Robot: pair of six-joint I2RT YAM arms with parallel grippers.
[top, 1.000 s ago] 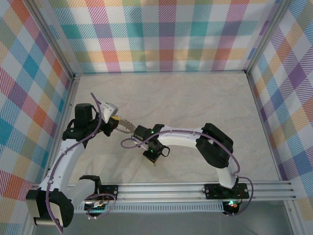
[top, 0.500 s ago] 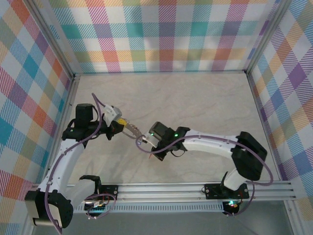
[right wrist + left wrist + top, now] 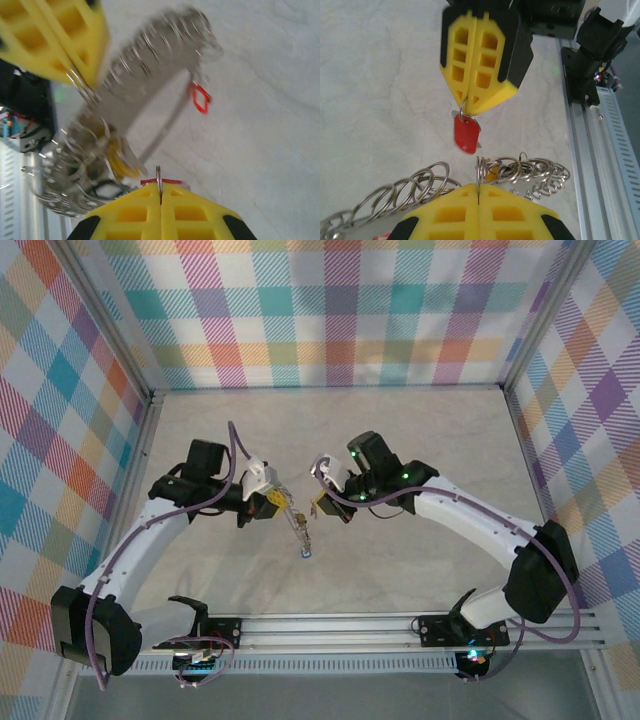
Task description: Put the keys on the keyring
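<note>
Item: keyring (image 3: pixel 170 120), strung with many small split rings, pinched in closed left gripper (image 3: pixel 478 192). Red-tagged key (image 3: pixel 466 135) just beside keyring, hanging from closed right gripper (image 3: pixel 470 102). Risks: thin pinch slips, key swings past keyring, 2 grippers collide.
</note>
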